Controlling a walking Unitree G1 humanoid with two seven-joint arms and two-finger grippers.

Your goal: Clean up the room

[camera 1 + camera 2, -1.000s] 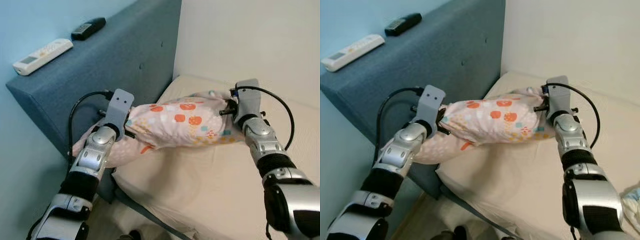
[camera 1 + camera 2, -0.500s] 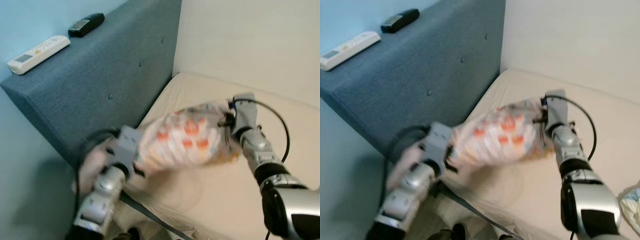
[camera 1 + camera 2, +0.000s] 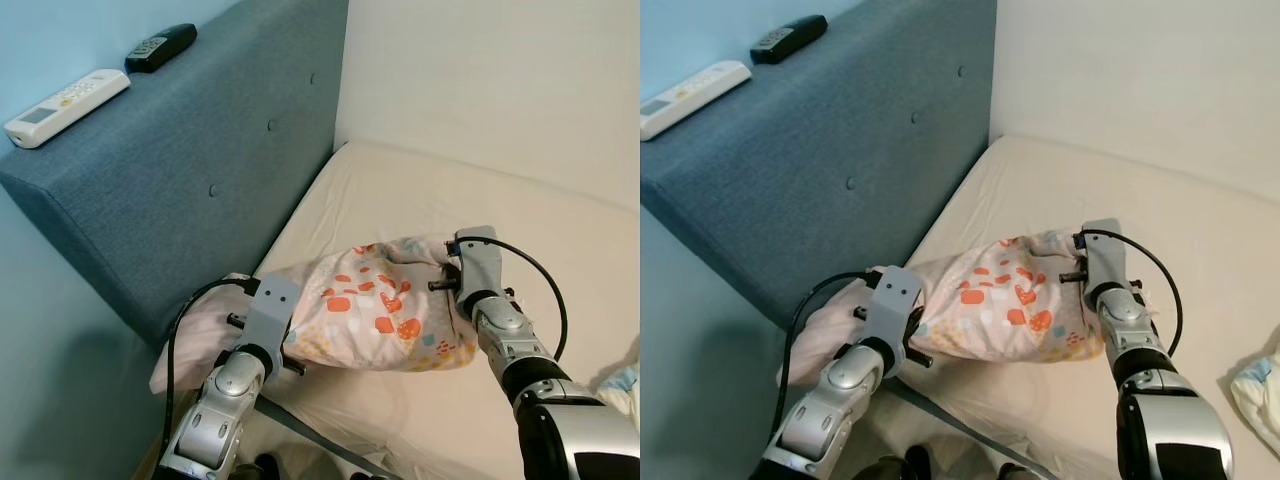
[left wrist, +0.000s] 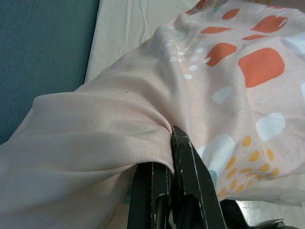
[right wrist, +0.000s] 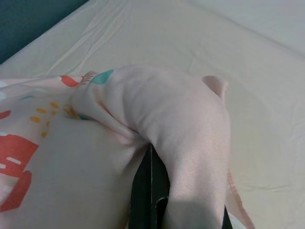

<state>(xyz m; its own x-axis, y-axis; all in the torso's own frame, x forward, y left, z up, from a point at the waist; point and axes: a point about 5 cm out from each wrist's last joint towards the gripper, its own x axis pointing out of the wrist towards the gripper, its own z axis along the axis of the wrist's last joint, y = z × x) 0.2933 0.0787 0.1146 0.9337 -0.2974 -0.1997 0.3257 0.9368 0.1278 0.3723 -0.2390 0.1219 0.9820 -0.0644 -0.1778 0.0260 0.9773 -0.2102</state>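
I have the pillow [image 3: 375,318] strung between both hands, its long axis running from one to the other. My left hand [image 4: 167,143] is pinched tight on a bunched fold of the pale pink case at one end; my right hand [image 5: 151,157] is clamped on the cloth at the opposite end, the case draped over its fingers. The left hand has no gap to spare; the right hand's fingers stand apart around a thick fold of fabric.

The pillow sits low, over the near part of the bed [image 3: 420,200], and I can't tell whether its underside is touching the sheet or hanging just above it. The head of the bed, where I judge it belongs, lies to the left, beside my left hand. The blue headboard [image 3: 200,150] runs beyond and outside my left hand, so that hand is the nearer one to it and has less room to swing.

On top of the headboard, well apart from my hands, lie a white remote [image 3: 66,107] and a black remote [image 3: 160,47]. Past my right hand, at the bed's edge, there is a bit of pale blue cloth [image 3: 1260,385]. The sheet ahead looks open, so the headboard on my left is what I would watch.
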